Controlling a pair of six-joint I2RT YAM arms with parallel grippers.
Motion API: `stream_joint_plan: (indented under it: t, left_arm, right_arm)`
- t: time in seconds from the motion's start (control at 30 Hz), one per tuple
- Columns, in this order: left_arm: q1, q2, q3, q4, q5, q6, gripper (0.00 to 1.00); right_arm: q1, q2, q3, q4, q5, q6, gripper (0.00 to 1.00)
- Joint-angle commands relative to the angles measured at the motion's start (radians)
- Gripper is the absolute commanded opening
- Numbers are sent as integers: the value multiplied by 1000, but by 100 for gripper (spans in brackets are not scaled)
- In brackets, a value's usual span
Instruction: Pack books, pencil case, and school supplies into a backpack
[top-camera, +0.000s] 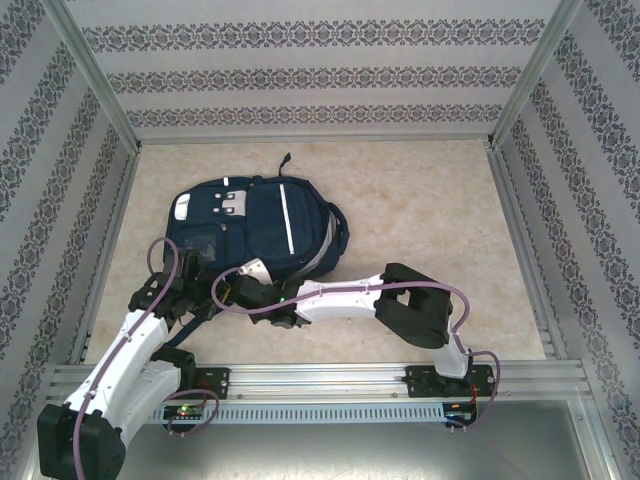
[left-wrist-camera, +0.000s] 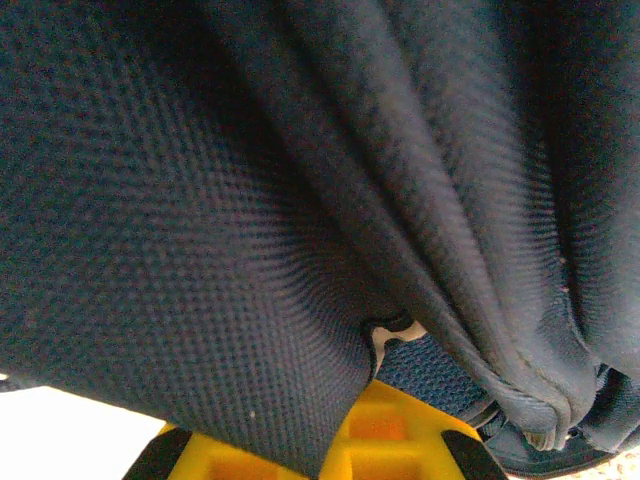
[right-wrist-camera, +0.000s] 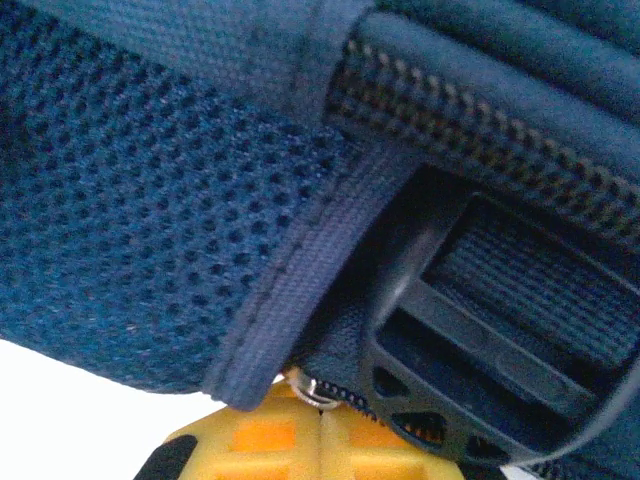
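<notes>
Top external, backpack w/ bare table around, L pincer clamping its edge, R pincer closed.

1. Top view: the tips of the left gripper and right gripper are hidden against the near edge of the backpack.
2. Left wrist view: the yellow fingers are cut off by the bottom edge and partly covered by a fabric fold. The nearest cloth is blurred.
3. Right wrist view: the fingers are cut off at the bottom and the black buckle is cropped at the right. The metal ring is half hidden, so a pinch cannot be told.
4. The backpack's inside is hidden by its fabric.
</notes>
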Motion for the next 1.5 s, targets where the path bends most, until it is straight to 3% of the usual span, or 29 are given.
stream_joint_plan:
  t: [0.0, 0.33, 0.5, 0.53, 0.57, 0.63, 0.7, 1.0, 1.37, 1.47]
  left_arm:
    - [-5, -1, 56, -33, -20, 40, 5]
    - [15, 67, 190, -150, -133, 185, 0]
    - [15, 86, 206, -86, -87, 190, 0]
    - [15, 92, 210, -73, -74, 191, 0]
    - [14, 98, 214, -61, -59, 194, 0]
    - [12, 110, 215, -34, -41, 204, 0]
    - [13, 116, 192, 14, -21, 212, 0]
    - [10, 181, 39, 152, -30, 241, 0]
    - [-25, 337, 15, 319, -117, 296, 1]
    - [-37, 368, -8, 357, -125, 296, 1]
  right_arm:
    - [-12, -71, -46, 10, 43, 11, 0]
    - [-52, -239, -220, -53, 60, 70, 0]
    - [-59, -276, -245, -28, 27, 60, 0]
    - [-57, -277, -241, -20, 24, 56, 2]
    - [-55, -277, -234, -11, 19, 50, 11]
    - [-49, -266, -211, 6, 12, 36, 23]
    - [-46, -235, -168, -6, 10, 29, 26]
    - [-83, -102, -37, -75, 7, 42, 26]
    - [-206, 20, 45, -120, -36, -14, 25]
    - [-209, 10, 32, -109, -60, -20, 29]
